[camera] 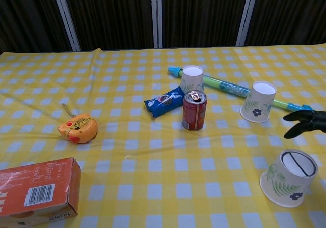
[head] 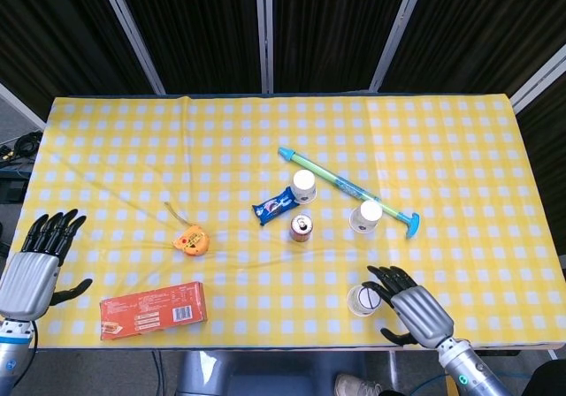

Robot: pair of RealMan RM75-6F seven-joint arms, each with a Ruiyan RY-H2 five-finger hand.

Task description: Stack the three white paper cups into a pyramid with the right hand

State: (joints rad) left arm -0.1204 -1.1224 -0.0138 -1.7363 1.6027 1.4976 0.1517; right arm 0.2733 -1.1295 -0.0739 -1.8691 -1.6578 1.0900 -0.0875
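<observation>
Three white paper cups stand upside down on the yellow checked cloth. The nearest cup [head: 363, 299] [camera: 288, 177] is by the front edge. A second cup [head: 366, 217] [camera: 258, 108] stands beside the green tube, and the third cup [head: 303, 186] [camera: 192, 78] is behind the red can. My right hand [head: 412, 313] [camera: 306, 122] hovers just right of the nearest cup, fingers spread and empty, not touching it. At the front left corner my left hand [head: 37, 262] is open and holds nothing.
A red soda can [head: 302, 228] [camera: 194, 110], a blue snack packet [head: 274, 206] [camera: 164, 101] and a green-blue tube [head: 348, 186] [camera: 239, 91] lie among the cups. An orange toy [head: 192, 239] [camera: 77, 127] and a red box [head: 153, 309] [camera: 36, 186] sit on the left.
</observation>
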